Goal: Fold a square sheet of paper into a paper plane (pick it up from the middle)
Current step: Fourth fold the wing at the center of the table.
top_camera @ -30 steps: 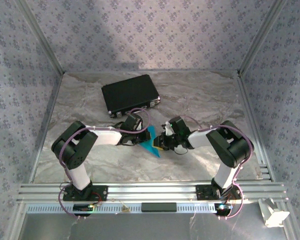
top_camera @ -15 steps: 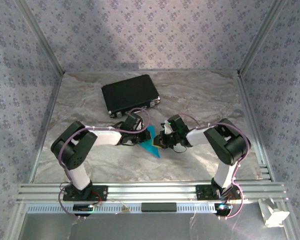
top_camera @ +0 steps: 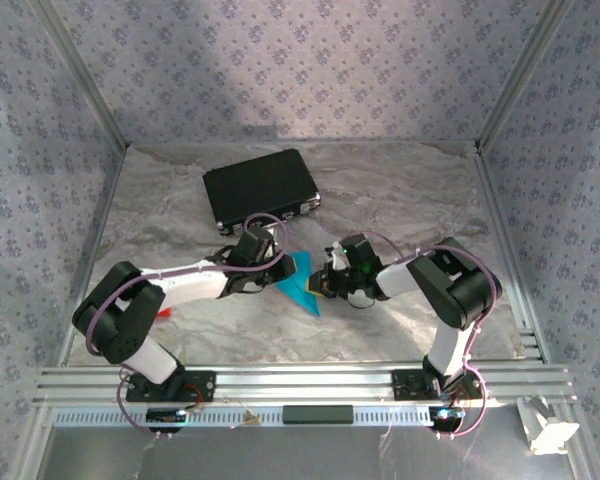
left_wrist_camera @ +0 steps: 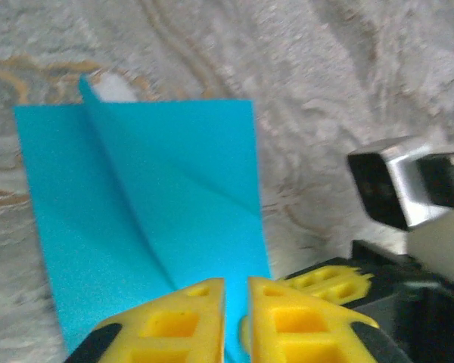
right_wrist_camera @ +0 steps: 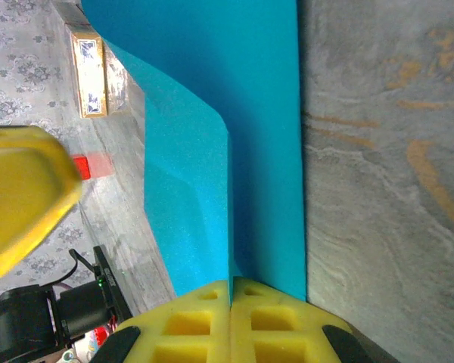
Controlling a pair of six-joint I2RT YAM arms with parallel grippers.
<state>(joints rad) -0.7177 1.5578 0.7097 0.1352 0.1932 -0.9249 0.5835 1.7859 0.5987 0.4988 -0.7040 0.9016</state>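
Two grippers meet at the sheet (top_camera: pixel 302 287), just ahead of the arm bases and near the middle of the table (top_camera: pixel 410 200), one on each side of it.

The right gripper (right_wrist_camera: pixel 231 291) has its yellow fingers pressed flat together. A doubled flap of the cyan paper rises straight out of their seam, so it is pinching the sheet at an edge. This is most likely to anchor the fold line while the other arm works. From that pinch a soft bend runs up the paper, not yet a sharp crease.

The left gripper (left_wrist_camera: pixel 236 295) sits at the opposite edge with its fingers a narrow slit apart. Cyan shows in the slit, and a raised ridge in the paper runs diagonally toward it. Whether the fingers nip the paper or merely stand over it cannot be told. Its place at the ridge's end would suit guiding or pressing that fold.

The sheet is partly folded. From above it reads as a pointed wedge with its tip toward the bases. It is no finished plane, so the task looks to be among its middle folds.

Past the sheet, on the left arm's side, lie a small red block (right_wrist_camera: pixel 87 166) and a printed card (right_wrist_camera: pixel 87 72), both clear of the work. Farther back, well apart from the sheet, the black case (top_camera: pixel 260 190) lies flat, out of both arms' way.
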